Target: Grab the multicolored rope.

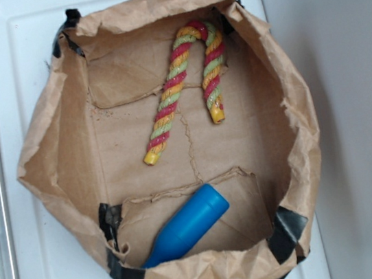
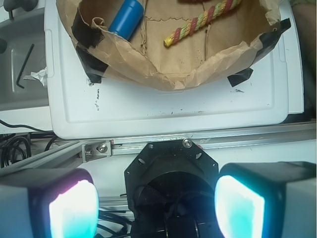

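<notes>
The multicolored rope (image 1: 185, 84), twisted in red, yellow and light green and bent like a candy cane, lies on the floor of a brown paper bag (image 1: 50, 158) toward its back. In the wrist view one straight stretch of the rope (image 2: 203, 22) shows at the top, with a yellow end. My gripper (image 2: 155, 206) is open, far from the bag, above the robot's black base (image 2: 171, 168), with nothing between its glowing pads (image 2: 72, 210). The exterior view does not show the gripper.
A smooth blue plastic cylinder (image 1: 187, 224) lies in the bag's front part; the wrist view has the blue cylinder (image 2: 125, 17) at top left. The bag sits on a white tray (image 2: 163, 111). A metal rail (image 2: 208, 141) runs along the tray's near edge. An Allen key (image 2: 22, 67) lies at left.
</notes>
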Motion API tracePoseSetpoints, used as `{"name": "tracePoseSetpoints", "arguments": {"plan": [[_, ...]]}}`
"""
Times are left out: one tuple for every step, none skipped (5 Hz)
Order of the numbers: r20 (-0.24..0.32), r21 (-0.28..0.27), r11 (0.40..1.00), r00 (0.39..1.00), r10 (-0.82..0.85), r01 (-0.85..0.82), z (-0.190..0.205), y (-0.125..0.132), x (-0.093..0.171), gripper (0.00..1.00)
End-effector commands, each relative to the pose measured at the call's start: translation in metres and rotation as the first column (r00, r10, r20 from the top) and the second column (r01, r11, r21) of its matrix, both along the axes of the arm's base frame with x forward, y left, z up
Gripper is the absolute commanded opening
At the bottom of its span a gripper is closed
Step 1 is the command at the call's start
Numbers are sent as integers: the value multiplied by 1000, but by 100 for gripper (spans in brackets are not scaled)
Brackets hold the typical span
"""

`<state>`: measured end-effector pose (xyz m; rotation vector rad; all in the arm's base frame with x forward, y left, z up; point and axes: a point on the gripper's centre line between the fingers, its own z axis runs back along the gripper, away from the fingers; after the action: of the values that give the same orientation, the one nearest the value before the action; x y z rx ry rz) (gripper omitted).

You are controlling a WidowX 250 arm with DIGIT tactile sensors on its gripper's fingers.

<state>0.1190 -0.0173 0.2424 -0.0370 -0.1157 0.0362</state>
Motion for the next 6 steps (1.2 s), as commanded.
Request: {"name": "tracePoseSetpoints", "arguments": {"plan": [[0, 0, 1000, 1000, 0, 0, 0, 0, 0, 100], [82, -32, 994, 991, 109, -106, 0, -12, 43, 100], [145, -62, 974, 964, 223, -216, -14, -16, 93, 100], [189, -115, 950, 933, 307, -290, -37, -2, 130, 100], [245, -107, 898, 864, 441, -427, -60, 22, 158, 100], [221, -124, 869, 840, 495, -479, -78, 43, 166, 100]]}}
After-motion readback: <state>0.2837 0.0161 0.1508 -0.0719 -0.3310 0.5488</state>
